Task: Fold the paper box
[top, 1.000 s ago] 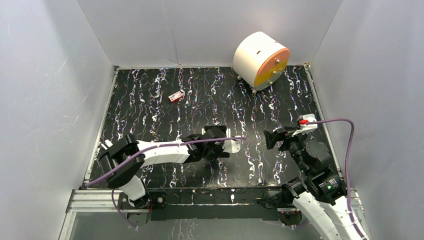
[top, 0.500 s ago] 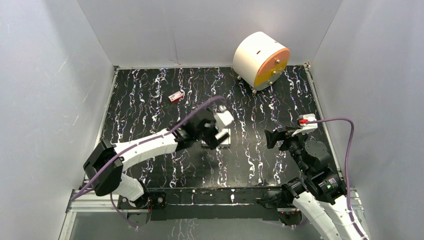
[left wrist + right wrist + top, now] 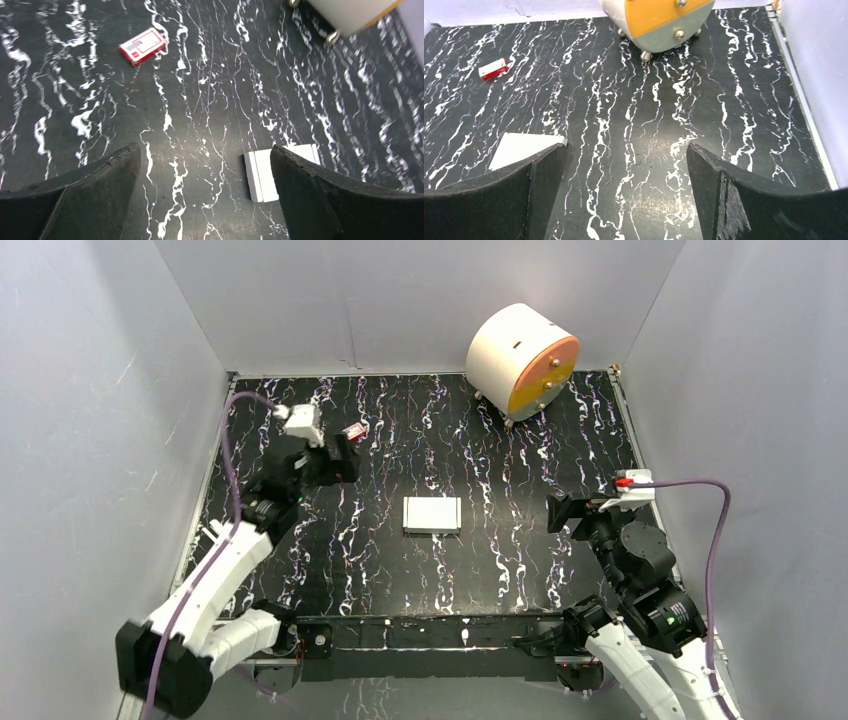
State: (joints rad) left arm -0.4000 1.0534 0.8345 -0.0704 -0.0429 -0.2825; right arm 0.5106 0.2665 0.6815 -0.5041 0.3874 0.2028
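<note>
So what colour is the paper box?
The paper box is plain white, clearest in the top external view.

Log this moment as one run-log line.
paper box: lying flat, unheld | left jaws: open, empty | right jaws: open, empty

Both arms share one look. The left arm [image 3: 215,575] is built of slim white tubes joined by chunky black joint housings. A purple cable [image 3: 226,445] runs loosely along it to a small white camera block [image 3: 303,422] at the wrist. The right arm [image 3: 640,552] shows more black, with rounded motor housings stacked above a white lower link. It has a purple cable [image 3: 716,540] of its own, and its white wrist block [image 3: 636,492] carries a red mark [image 3: 625,481]. The fingers [image 3: 75,200] are matte black wedges, grainy on the surface and slightly ragged along the edges.
</note>
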